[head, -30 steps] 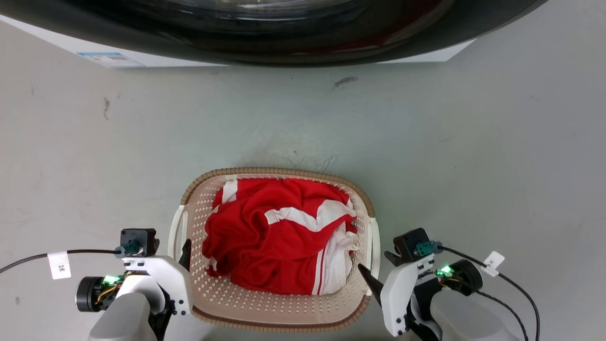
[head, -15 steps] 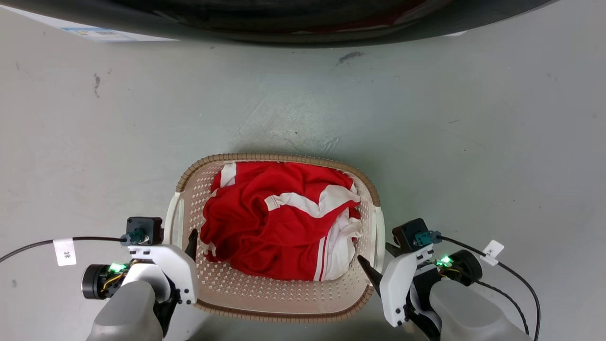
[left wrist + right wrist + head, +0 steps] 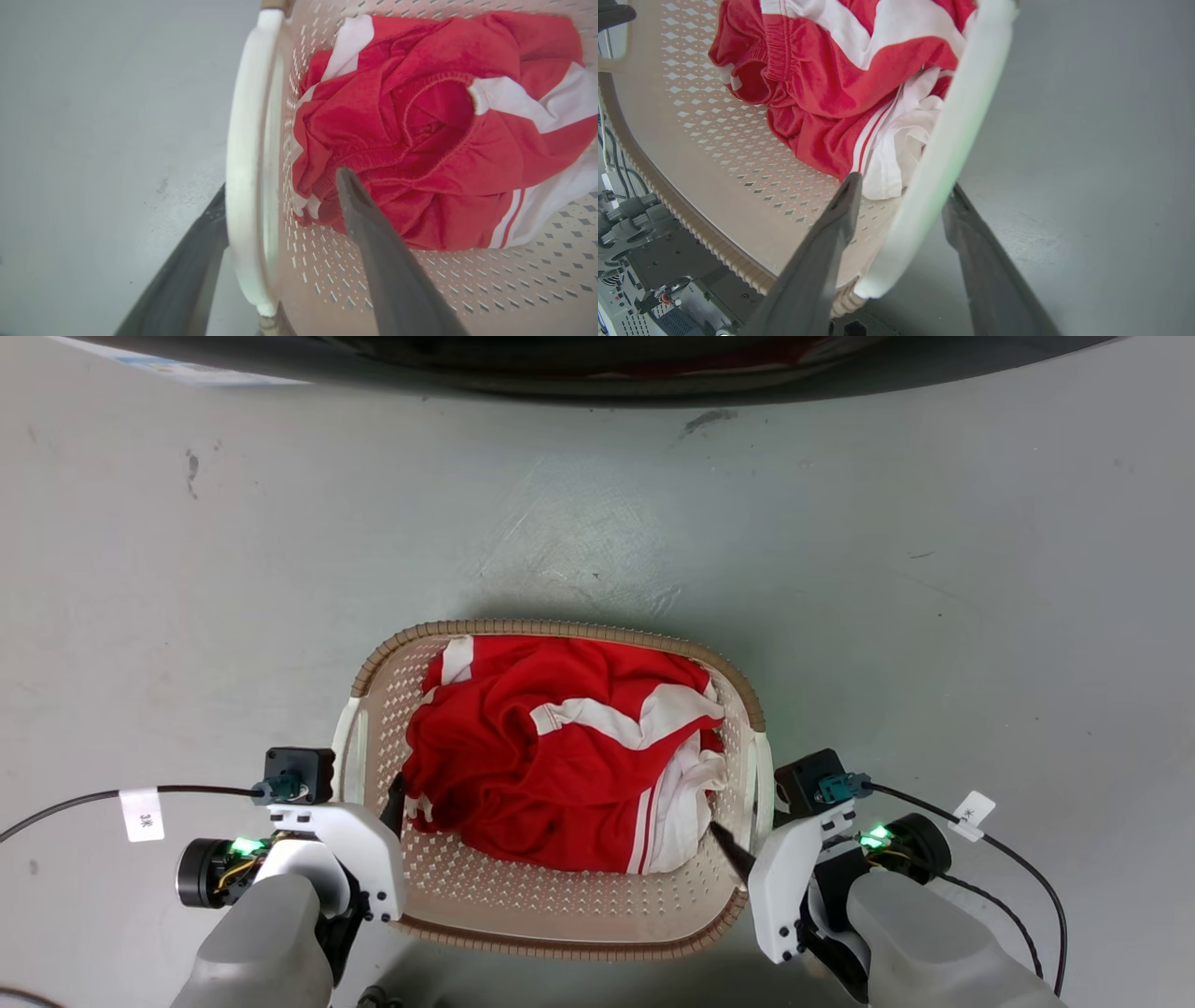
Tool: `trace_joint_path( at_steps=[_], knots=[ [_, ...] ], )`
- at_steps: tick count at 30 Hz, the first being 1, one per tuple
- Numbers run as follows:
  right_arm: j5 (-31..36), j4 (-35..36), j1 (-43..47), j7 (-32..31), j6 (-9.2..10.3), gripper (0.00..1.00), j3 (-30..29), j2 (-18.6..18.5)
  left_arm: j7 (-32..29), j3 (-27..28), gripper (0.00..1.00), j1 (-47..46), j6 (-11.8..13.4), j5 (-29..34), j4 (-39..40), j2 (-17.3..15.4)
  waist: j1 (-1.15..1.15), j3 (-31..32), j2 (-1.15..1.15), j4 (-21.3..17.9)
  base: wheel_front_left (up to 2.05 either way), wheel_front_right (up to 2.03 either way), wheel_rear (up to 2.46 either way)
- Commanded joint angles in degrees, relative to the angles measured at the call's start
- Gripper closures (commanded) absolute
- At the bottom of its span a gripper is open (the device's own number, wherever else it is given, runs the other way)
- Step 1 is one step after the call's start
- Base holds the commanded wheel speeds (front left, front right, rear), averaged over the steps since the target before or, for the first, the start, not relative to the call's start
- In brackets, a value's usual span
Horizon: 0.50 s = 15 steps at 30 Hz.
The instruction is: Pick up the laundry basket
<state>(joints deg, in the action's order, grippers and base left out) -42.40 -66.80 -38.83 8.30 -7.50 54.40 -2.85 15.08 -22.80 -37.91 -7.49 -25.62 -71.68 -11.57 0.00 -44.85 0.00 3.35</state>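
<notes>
The cream-white perforated plastic laundry basket with the brown woven-look rim (image 3: 560, 627) is sitting right between both arms, with pale grey floor (image 3: 934, 569) all around it. A crumpled red-and-white garment (image 3: 560, 775) is lying inside, and the dark curved washer door (image 3: 597, 359) is looming beyond. The head camera is showing one dark finger per side dipping inside the wall. The wrist cams are filling in the rest. The left gripper (image 3: 280, 182) is straddling the left white handle (image 3: 247, 140) with its fingers spread, one outside and one inside. The right gripper (image 3: 903, 184) is doing the same around the right white handle (image 3: 952, 130). The right cam is also catching grey robot hardware and cables (image 3: 640, 261) beneath the near rim.
</notes>
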Motion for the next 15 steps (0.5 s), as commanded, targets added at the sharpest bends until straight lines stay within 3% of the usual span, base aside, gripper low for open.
trace_joint_path(
  at_steps=[1, 2, 3, 4, 15],
  knots=[
    [-0.40, -0.37, -0.93, 0.11, 0.03, 0.53, 0.23, -0.05, 0.13, -0.34, 0.00, -0.91, 0.06, -0.53, -0.01, 0.20, 0.00, -0.31, 0.00, 0.16, 0.00, 0.00, 0.00],
    [-0.57, -0.53, -1.08, 0.17, 0.03, 0.64, 0.34, -0.05, 0.13, -0.69, 0.04, -0.98, 0.06, -0.75, -0.02, 0.26, 0.00, -0.46, 0.00, 0.23, 0.00, 0.00, 0.00],
    [-0.72, -0.76, -1.33, 0.26, 0.02, 0.90, 0.43, -0.05, 0.13, -1.11, 0.64, -1.07, 0.06, -0.94, -0.03, 0.28, 0.00, -0.61, 0.00, 0.30, 0.00, 0.00, 0.00],
    [-0.91, -0.99, -1.54, 0.32, 0.02, 1.00, 0.51, -0.05, 0.13, -1.54, 0.99, -1.17, 0.06, -1.11, 0.00, 0.28, 0.00, -0.71, 0.00, 0.35, 0.00, 0.00, 0.00],
    [-2.98, -2.04, -0.95, 0.70, -0.10, 1.00, 1.92, 0.25, -0.28, -5.62, 1.00, -0.19, -0.01, -4.40, -0.12, 0.82, 0.00, 1.76, 0.00, 0.39, 0.00, 0.00, 0.00]
  ],
)
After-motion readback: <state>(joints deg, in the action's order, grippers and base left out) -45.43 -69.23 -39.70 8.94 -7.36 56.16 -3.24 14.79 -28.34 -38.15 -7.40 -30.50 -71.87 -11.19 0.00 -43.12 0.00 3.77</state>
